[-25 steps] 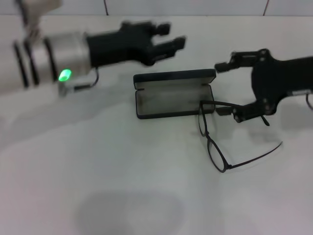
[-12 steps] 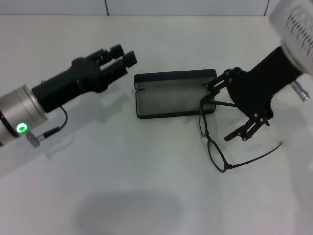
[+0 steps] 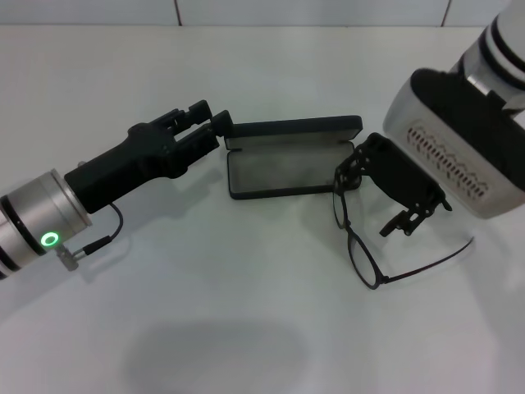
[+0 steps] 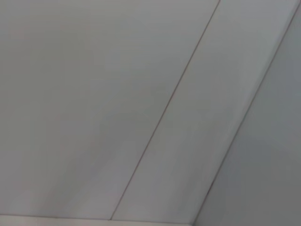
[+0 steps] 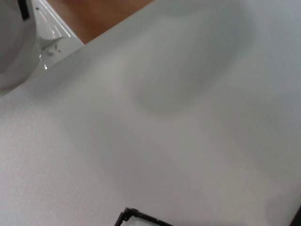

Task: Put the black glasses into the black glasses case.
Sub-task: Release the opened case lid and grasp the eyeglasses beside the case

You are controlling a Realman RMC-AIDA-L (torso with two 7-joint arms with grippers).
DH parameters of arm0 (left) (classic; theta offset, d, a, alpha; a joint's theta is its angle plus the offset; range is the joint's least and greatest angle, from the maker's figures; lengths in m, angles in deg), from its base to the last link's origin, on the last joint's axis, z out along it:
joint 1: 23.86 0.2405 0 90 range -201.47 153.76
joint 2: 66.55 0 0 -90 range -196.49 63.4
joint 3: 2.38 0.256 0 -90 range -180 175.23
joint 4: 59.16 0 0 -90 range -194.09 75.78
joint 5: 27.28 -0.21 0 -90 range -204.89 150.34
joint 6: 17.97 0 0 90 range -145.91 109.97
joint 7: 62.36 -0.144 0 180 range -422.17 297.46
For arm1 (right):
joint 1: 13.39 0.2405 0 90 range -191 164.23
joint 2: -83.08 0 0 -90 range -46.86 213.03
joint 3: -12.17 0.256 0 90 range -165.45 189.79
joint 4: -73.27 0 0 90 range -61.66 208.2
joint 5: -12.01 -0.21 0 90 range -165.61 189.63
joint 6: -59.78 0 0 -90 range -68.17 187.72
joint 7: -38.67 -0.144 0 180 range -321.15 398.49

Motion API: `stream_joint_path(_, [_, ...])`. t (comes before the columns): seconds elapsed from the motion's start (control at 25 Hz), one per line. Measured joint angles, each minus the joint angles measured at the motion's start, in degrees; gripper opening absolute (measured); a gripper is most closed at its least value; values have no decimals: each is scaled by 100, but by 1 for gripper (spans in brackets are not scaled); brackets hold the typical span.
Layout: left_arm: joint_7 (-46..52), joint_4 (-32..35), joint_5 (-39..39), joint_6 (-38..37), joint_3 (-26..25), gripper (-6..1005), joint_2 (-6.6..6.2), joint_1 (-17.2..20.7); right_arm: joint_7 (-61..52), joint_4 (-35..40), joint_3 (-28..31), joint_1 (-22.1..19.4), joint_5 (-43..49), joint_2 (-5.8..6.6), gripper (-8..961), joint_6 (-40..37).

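Black glasses case (image 3: 291, 158): lid open, mid white table (image 3: 205, 312). Black glasses (image 3: 361, 238): unfolded, front at case's R end. R gripper (image 3: 377, 193): fingers wide, straddling near temple. L gripper (image 3: 215, 123): fingers narrow, empty, at case's L edge.

On the bench (image 3: 205, 312), open glasses case (image 3: 291, 164) sits centre; glasses (image 3: 361, 238) lie at its right end, left gripper (image 3: 209, 123) at its left, right gripper (image 3: 373, 197) over the glasses.

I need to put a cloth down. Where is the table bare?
Bare: the table nearer the camera than the case and glasses. Crowded: around the case, between the left gripper and right gripper.
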Motion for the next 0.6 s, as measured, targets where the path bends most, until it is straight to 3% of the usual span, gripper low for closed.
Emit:
stream_joint_path(0.28, [-124,-123,40,20,-5,545,7,-3,-89,544,-562,-165,6,-3,783,105])
stream_joint_path(0.36, [-129,-129,41,19,-10,546,7,14,-169,773,-702,-252,63,-3,568,123])
stream_joint_path(0.6, [-212,-233,20,19,-15,546,6,3,-225,1137,-1087,-394,331,-3,567,145])
